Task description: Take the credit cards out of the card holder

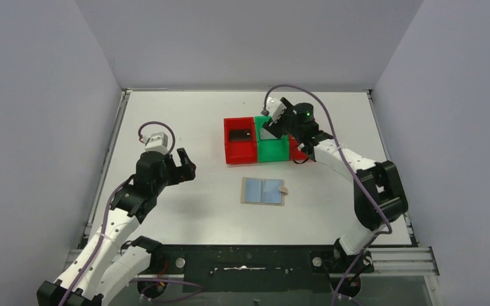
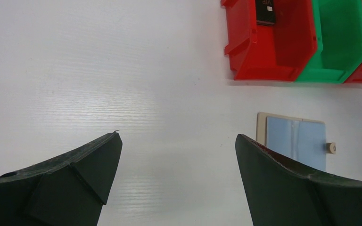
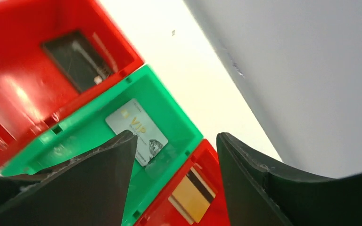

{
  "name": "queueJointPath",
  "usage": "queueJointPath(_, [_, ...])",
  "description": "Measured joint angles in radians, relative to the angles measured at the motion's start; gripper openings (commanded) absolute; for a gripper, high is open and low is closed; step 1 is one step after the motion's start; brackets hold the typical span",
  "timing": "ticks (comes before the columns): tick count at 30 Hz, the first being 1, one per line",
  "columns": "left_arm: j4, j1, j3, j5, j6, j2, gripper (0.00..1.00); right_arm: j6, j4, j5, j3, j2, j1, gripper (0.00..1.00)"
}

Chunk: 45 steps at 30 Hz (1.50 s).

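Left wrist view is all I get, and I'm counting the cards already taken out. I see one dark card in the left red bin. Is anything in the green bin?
Observer: Yes, the green bin holds a silver-grey card.
Operator: And the red bin past it?
Observer: The second red bin holds a gold-brown card with a dark stripe.
Operator: Where is the other arm?
Observer: The right gripper hangs over the green bin, jaws apart, with nothing between them.
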Motion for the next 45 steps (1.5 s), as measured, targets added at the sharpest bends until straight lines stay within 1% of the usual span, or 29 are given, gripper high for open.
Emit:
queueJointPath(3, [0.000,0.001,0.000,0.012,0.000,0.015,0.95,0.277,0.072,0.076,-0.070,-0.131,0.000,0.68])
queueJointPath(5, [0.000,0.002,0.000,0.022,-0.001,0.023,0.95,0.487,0.087,0.131,-0.130,-0.221,0.000,0.69])
queueJointPath(7, [0.000,0.005,0.000,0.037,-0.002,0.025,0.95,0.674,0.071,0.172,-0.181,-0.291,-0.001,0.69])
queueJointPath(10, [0.021,0.008,-0.001,0.090,-0.008,0.025,0.89,0.942,-0.010,0.197,-0.252,-0.372,-0.003,0.66])
queueJointPath(11, [0.042,0.010,-0.006,0.119,-0.016,0.025,0.87,1.010,-0.032,0.196,-0.279,-0.388,-0.004,0.64])
queueJointPath(13, [0.103,0.011,-0.024,0.193,-0.040,0.034,0.78,1.122,-0.059,0.190,-0.345,-0.418,-0.003,0.61])
queueJointPath(14, [0.131,0.011,-0.030,0.230,-0.056,0.048,0.75,1.174,-0.074,0.188,-0.386,-0.431,0.002,0.60])
queueJointPath(16, [0.200,0.010,-0.034,0.323,-0.096,0.105,0.74,1.260,-0.106,0.177,-0.461,-0.446,0.019,0.58])
queueJointPath(19, [0.303,-0.023,-0.034,0.429,-0.151,0.227,0.73,1.340,-0.163,0.172,-0.519,-0.446,0.065,0.56])
queueJointPath(21, [0.347,-0.090,-0.033,0.449,-0.169,0.309,0.73,1.376,-0.180,0.172,-0.539,-0.446,0.100,0.54])
queueJointPath(22, [0.356,-0.125,-0.029,0.450,-0.175,0.342,0.72,1.392,-0.181,0.171,-0.545,-0.446,0.114,0.53])
queueJointPath(23, [0.364,-0.185,-0.016,0.449,-0.182,0.402,0.69,1.408,-0.180,0.171,-0.547,-0.446,0.129,0.50])
queueJointPath(26, [0.385,-0.259,0.008,0.451,-0.194,0.508,0.61,1.443,-0.177,0.175,-0.549,-0.446,0.140,0.44])
queueJointPath(27, [0.399,-0.274,0.015,0.450,-0.204,0.542,0.59,1.458,-0.175,0.182,-0.551,-0.446,0.140,0.44])
queueJointPath(32, [0.453,-0.322,0.036,0.436,-0.233,0.655,0.58,1.512,-0.148,0.201,-0.591,-0.446,0.139,0.44])
queueJointPath(37, [0.449,-0.375,0.138,0.382,-0.236,0.777,0.58,1.533,-0.145,0.200,-0.625,-0.446,0.138,0.44])
queueJointPath(41, [0.445,-0.390,0.172,0.351,-0.235,0.837,0.58,1.541,-0.121,0.195,-0.629,-0.446,0.138,0.44])
queueJointPath(43, [0.435,-0.397,0.193,0.332,-0.232,0.871,0.57,1.547,-0.104,0.190,-0.640,-0.446,0.138,0.44])
queueJointPath(45, [0.406,-0.413,0.226,0.304,-0.230,0.907,0.54,1.552,-0.094,0.187,-0.652,-0.446,0.138,0.44])
